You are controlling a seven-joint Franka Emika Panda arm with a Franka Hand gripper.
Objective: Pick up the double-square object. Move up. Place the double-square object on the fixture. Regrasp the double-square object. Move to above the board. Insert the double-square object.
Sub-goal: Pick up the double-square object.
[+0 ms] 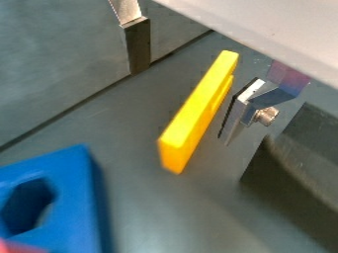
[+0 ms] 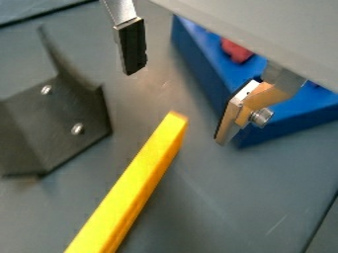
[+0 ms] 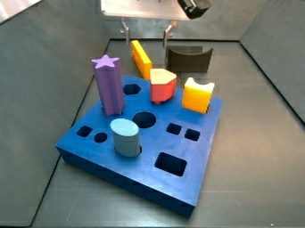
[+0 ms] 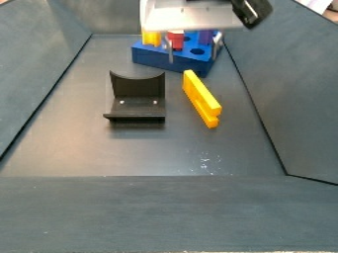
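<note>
The double-square object (image 4: 203, 99) is a long yellow-orange bar lying flat on the dark floor between the fixture (image 4: 134, 97) and the side wall, one end near the blue board (image 4: 156, 54). A groove runs down its length in a wrist view (image 1: 199, 111). My gripper (image 4: 185, 47) hangs open above the bar's board-side end, not touching it. In both wrist views the bar lies below the gap between the fingers (image 1: 137, 47), closer to one plate than the other. Another wrist view shows the bar (image 2: 132, 188), the fixture (image 2: 46, 119) and the gripper (image 2: 180, 99).
The board (image 3: 102, 142) bears a purple star peg (image 3: 107, 85), a pale blue cylinder (image 3: 125, 138), a red-orange peg (image 3: 163, 87) and a short yellow notched block (image 3: 198, 93). Sloping dark walls (image 4: 53, 79) enclose the floor.
</note>
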